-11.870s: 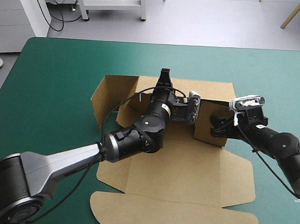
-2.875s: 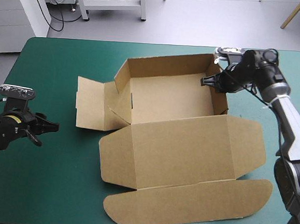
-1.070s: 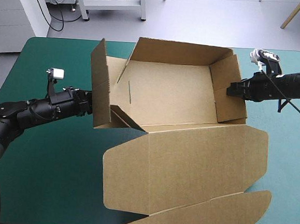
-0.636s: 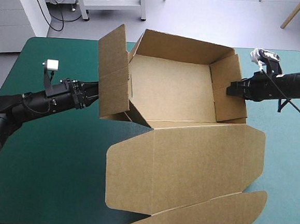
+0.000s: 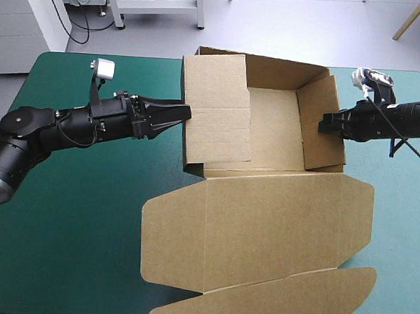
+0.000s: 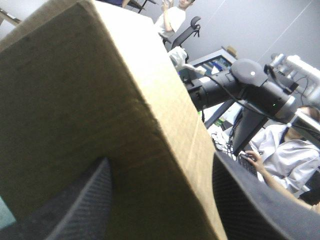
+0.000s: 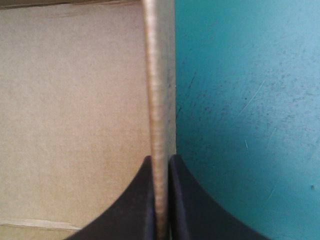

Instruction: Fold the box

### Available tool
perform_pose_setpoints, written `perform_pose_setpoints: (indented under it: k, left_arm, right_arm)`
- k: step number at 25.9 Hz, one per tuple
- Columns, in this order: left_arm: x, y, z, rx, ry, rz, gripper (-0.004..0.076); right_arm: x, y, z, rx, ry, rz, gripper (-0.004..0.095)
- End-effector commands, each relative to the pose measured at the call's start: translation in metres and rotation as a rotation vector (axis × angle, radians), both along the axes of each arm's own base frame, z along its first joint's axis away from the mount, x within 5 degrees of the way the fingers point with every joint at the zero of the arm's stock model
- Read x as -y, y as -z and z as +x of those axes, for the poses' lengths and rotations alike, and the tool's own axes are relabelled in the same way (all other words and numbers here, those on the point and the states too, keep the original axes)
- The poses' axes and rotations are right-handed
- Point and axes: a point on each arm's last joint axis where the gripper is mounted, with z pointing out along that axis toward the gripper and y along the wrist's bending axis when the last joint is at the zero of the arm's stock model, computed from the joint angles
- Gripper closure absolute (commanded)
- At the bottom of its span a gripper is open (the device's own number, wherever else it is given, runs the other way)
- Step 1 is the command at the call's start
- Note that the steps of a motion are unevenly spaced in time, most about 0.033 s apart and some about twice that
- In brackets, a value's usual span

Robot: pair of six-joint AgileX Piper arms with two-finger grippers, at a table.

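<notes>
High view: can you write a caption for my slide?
Left gripper at a flap tipped over the brown box; right gripper pinches the opposite wall.

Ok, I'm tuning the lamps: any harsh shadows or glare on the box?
High view: the cover looks paler on the right, with only soft shadows inside the box beside the folded-in flap. Left wrist view: the box's near face is shaded, its upper face brightly lit. Right wrist view: the pinched wall edge shows a pale sheen.

The high view is bright, but the teal-green cover (image 5: 82,212) is darker on the left and paler on the right, and the shadows inside the box (image 5: 263,227) are soft. At the left wrist the box's face looks dim against a bright room, perhaps backlit. At the right wrist its edge carries a pale sheen.
</notes>
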Motion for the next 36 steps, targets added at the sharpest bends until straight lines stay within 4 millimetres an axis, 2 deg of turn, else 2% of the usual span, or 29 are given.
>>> perform_pose_setpoints:
  k: [1, 4, 6, 11, 15, 22, 29, 36]
  left_arm:
    - [0.001, -0.023, -0.004, 0.042, -0.010, 0.011, 0.0277]
    - [-0.002, -0.033, 0.000, 0.087, -0.066, 0.068, 0.0217]
    - [-0.004, -0.036, 0.004, 0.082, -0.119, 0.107, 0.0216]
    - [0.000, -0.031, 0.012, 0.038, -0.127, 0.168, 0.0216]
    - [0.000, -0.031, 0.032, -0.023, -0.183, 0.320, 0.0216]
    - [-0.003, -0.040, 0.050, -0.086, -0.215, 0.507, 0.0234]
    - [0.008, -0.042, 0.059, -0.076, -0.267, 0.676, 0.0251]
    - [0.020, -0.028, 0.065, -0.105, -0.259, 0.867, 0.0279]
  right_arm:
    - [-0.007, -0.030, -0.008, 0.095, 0.037, 0.078, 0.0918]
    - [-0.013, -0.031, -0.005, 0.101, 0.077, 0.091, 0.0911]
    - [-0.023, -0.031, -0.003, 0.107, 0.081, 0.089, 0.0911]
    - [-0.043, -0.032, -0.001, 0.123, 0.099, 0.091, 0.0911]
    - [-0.058, -0.031, -0.001, 0.117, 0.114, 0.067, 0.0911]
    - [-0.066, -0.031, 0.001, 0.123, 0.153, 0.075, 0.0909]
    - [-0.076, -0.027, -0.002, 0.094, 0.168, 0.012, 0.0907]
    - [-0.088, -0.022, -0.001, 0.085, 0.206, -0.029, 0.0905]
